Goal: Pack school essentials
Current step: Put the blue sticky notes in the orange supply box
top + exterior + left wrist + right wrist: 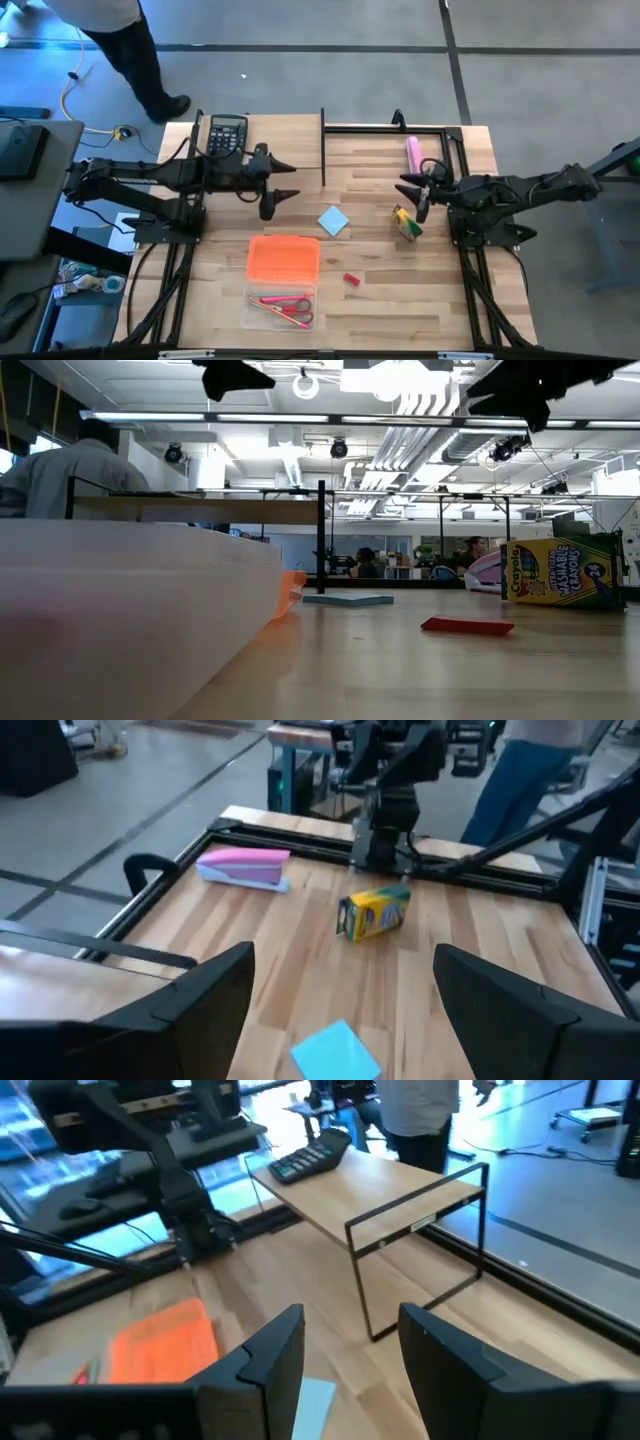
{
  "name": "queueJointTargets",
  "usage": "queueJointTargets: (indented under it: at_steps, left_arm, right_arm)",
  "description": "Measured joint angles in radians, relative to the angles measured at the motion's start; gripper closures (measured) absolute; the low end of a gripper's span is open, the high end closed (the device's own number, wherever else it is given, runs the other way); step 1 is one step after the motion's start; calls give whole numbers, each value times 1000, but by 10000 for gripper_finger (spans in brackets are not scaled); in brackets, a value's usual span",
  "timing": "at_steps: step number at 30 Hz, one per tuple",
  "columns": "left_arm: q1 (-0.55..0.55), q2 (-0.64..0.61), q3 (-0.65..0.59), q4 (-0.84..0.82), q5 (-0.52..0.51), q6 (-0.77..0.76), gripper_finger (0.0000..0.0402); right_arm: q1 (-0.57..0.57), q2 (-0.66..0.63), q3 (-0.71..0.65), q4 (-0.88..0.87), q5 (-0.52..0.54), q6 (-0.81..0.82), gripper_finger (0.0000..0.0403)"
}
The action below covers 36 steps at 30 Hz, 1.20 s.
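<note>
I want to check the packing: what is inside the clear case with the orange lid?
Inside the clear case lie red-handled scissors and a thin red item beside them. The orange lid is hinged open, covering nothing inside.

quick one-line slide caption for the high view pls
Both grippers, left and right, hang open above the table, with crayon box, blue notepad and eraser unpacked.

Yellow-green crayon box (407,224), light-blue notepad (333,221), orange lid (284,257), red eraser (351,280)
</note>
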Motion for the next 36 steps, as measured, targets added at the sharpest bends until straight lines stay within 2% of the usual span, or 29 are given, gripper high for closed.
queueJointTargets:
  at_steps: [10,17,29,36]
  left_arm:
    - [46,161,176,-152,3,26,103]
    - [56,303,253,-171,46,-3,103]
    - [36,495,332,-224,77,-89,103]
    - [-2,578,375,-223,76,-89,103]
  right_arm:
    - [-15,-113,-189,106,-22,3,250]
    - [-15,-152,-282,164,-20,31,250]
    - [-15,-192,-484,413,-19,71,250]
    - [-15,-192,-536,436,-19,117,250]
